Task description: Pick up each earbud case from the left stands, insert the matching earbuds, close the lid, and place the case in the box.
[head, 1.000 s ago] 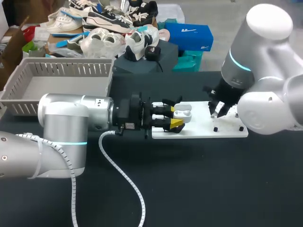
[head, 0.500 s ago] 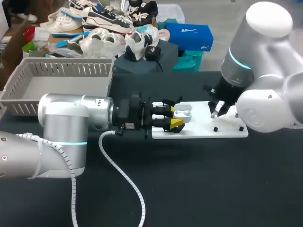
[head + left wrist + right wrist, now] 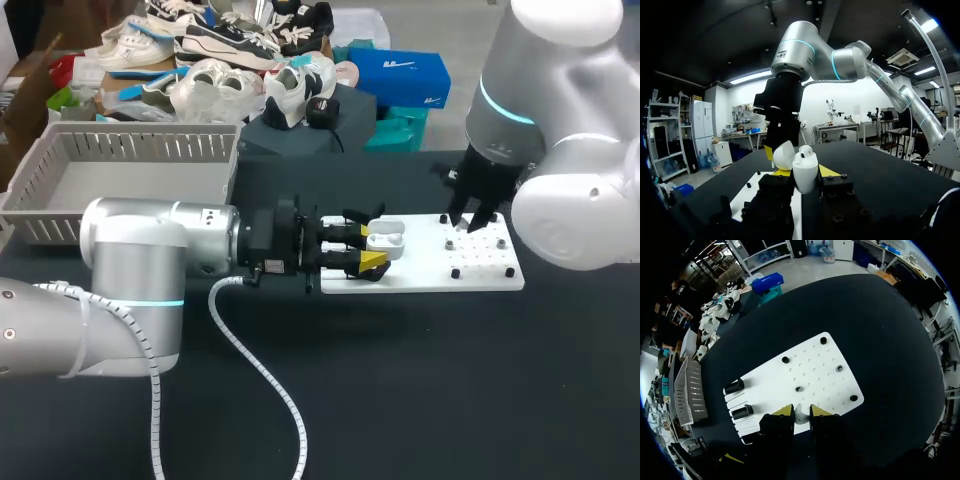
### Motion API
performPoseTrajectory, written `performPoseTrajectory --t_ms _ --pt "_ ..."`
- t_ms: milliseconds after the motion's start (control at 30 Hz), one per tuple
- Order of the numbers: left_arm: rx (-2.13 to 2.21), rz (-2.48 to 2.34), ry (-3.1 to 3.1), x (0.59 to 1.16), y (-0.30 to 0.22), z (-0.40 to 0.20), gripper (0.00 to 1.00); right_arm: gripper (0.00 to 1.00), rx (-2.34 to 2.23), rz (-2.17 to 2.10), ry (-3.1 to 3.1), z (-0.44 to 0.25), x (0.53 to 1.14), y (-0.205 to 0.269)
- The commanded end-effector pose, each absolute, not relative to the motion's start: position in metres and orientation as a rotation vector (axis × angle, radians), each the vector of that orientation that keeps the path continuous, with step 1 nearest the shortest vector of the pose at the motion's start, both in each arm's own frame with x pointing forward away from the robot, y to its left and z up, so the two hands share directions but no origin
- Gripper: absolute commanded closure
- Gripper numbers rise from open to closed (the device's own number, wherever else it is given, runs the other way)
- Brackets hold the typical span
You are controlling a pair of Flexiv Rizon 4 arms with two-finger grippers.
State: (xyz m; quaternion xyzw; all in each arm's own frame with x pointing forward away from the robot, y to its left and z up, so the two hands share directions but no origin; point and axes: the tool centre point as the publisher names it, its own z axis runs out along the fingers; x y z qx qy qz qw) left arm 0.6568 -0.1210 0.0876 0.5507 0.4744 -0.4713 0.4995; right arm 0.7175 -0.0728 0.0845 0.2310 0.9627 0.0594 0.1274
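A small white earbud (image 3: 800, 415) is pinched between the narrowly set right fingers (image 3: 785, 411), over the white perforated board (image 3: 810, 372). The white earbud case (image 3: 804, 172), lid open, is clamped between the left fingers (image 3: 831, 172) at the board's left end. Bare black bench (image 3: 420, 380) surrounds the board, and a grey slatted basket (image 3: 140, 135) stands far left.

Wht earbud case (image 3: 386, 241), lid open, upright, in left gripper above plate (image 3: 480, 272).

White earbud case (image 3: 385, 240), white earbud (image 3: 800, 414), white holed board (image 3: 480, 276), grey slatted basket (image 3: 60, 216).
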Motion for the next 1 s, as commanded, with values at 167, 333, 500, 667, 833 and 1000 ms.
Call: performPoseTrajectory --t_ms 167,333,500,667,833,1000 --pt "1.331 -1.137 1.149 0.656 -0.121 0.087 1.00 1.00 0.647 0.092 2.720 0.159 0.671 -0.065" --pt "1.331 -1.137 1.149 0.656 -0.121 0.087 1.00 1.00 0.597 0.029 2.808 0.186 0.661 -0.043" --pt "1.331 -1.137 1.149 0.656 -0.121 0.087 1.00 1.00 0.398 -0.078 2.931 0.195 0.655 -0.005" --pt "1.331 -1.137 1.149 0.656 -0.121 0.087 1.00 1.00 0.178 -0.072 2.973 0.197 0.658 0.026" --pt "1.331 -1.137 1.149 0.656 -0.121 0.087 1.00 1.00 0.038 -0.096 2.960 0.191 0.659 0.046" --pt "1.331 -1.137 1.149 0.656 -0.121 0.087 1.00 1.00 -0.043 -0.118 2.965 0.184 0.653 0.057"
